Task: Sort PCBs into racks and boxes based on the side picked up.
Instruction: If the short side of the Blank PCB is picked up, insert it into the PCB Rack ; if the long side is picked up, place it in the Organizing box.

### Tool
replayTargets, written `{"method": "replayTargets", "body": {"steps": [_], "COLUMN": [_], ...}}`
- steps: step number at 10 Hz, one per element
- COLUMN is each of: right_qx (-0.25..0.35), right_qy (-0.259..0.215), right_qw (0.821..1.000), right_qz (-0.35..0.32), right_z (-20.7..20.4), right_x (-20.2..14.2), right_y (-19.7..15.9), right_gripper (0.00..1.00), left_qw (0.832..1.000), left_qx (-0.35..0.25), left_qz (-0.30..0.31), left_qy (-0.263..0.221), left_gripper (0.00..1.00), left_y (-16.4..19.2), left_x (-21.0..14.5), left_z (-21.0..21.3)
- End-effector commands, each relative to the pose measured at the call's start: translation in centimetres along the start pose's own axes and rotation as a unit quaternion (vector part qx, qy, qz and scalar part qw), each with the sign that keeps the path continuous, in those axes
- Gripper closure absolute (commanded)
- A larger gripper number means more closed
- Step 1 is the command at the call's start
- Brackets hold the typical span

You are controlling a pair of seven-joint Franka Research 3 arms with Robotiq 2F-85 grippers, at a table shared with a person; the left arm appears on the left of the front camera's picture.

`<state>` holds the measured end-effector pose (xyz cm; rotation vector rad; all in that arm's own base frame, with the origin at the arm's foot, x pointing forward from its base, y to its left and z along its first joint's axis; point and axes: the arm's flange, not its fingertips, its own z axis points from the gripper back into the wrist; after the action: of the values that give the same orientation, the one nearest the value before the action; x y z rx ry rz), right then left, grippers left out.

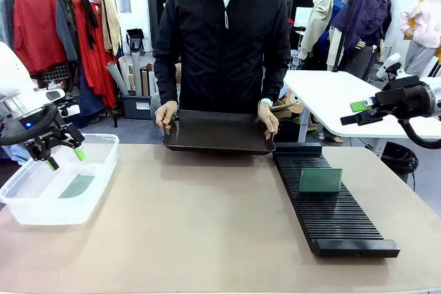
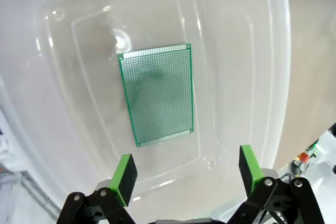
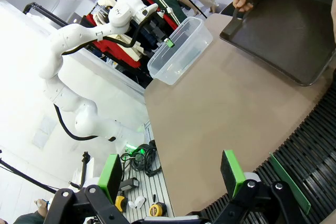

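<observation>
Item one, my left gripper (image 2: 186, 174): jaws spread wide, nothing between them, hanging above the clear box (image 1: 27, 204) at the table's left end. One PCB (image 2: 157, 95) lies flat on the box floor, dot-grid face up, directly below and beyond the fingertips, apart from them.

Item two, my right gripper (image 3: 173, 174): spread, empty, raised off to the right. A second PCB (image 1: 320, 180) stands upright in the black rack (image 1: 344, 228).

Item three: the person's hands (image 1: 165, 116) hold a dark tray (image 1: 217, 132) at the far edge.
</observation>
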<state>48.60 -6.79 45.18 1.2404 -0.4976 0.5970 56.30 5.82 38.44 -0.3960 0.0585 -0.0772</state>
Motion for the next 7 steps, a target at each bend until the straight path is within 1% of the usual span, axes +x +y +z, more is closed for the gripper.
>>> {"method": "replayTargets", "body": {"steps": [1, 2, 4, 5, 7], "right_qx": [-0.006, -0.006, -0.006, -0.006, -0.006], "right_qy": [0.0, 0.0, 0.0, 0.0, 0.0], "right_qw": [1.0, 1.0, 1.0, 1.0, 1.0], "right_qz": [0.003, 0.003, 0.003, 0.003, 0.003], "right_z": [-0.12, -0.12, -0.12, -0.12, -0.12], "right_x": [0.22, 0.22, 0.22, 0.22, 0.22], "right_y": [0.16, 0.16, 0.16, 0.16, 0.16], "right_gripper": [0.0, 0.0, 0.0, 0.0, 0.0], "left_qw": [1.0, 0.999, 0.999, 1.0, 1.0], "left_qx": [0.028, 0.032, 0.035, 0.021, 0.021], "left_qz": [0.014, 0.012, 0.009, 0.004, 0.004], "left_qy": [0.005, 0.003, 0.014, 0.004, 0.004], "left_gripper": [0.0, 0.0, 0.0, 0.0, 0.0], "left_y": [-1.04, -1.41, -1.77, -1.3, -1.3], "left_x": [-0.23, -0.34, -0.48, -0.05, -0.05], "left_z": [0.36, 0.49, 0.57, 0.45, 0.45]}}
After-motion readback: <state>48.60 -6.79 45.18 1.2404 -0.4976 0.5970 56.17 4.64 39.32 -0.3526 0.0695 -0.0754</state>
